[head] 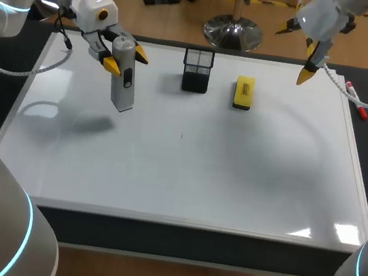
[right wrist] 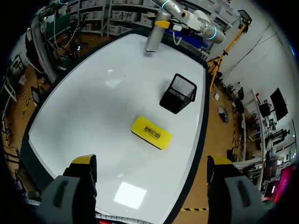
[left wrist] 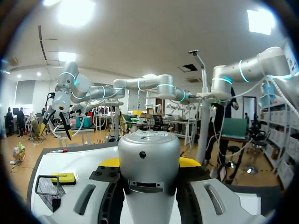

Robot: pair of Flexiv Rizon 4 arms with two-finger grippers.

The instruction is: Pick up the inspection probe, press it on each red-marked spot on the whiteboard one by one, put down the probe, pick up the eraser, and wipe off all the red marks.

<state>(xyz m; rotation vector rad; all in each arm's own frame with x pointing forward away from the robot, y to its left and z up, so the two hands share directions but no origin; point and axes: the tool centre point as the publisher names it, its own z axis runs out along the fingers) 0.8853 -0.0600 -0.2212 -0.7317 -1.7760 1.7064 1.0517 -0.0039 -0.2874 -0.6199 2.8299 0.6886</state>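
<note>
Inspection probe (head: 124, 85) is up off the whiteboard (head: 165, 176) in the head view, upright over the far left corner, with the left gripper (head: 126, 60) clamped on it from both sides. The eraser (head: 244, 93) lies beside the mesh cup (head: 197, 70). In the left wrist view, the yellow tips hug the probe's grey body. In the right wrist view, the right gripper (right wrist: 152, 160) hangs spread wide, with the eraser on the board ahead.

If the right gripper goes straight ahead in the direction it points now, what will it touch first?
Most likely the yellow eraser, which lies almost straight ahead of the open right gripper in its wrist view. Depth is unclear, so it may instead land on the bare whiteboard just beside it.
</note>
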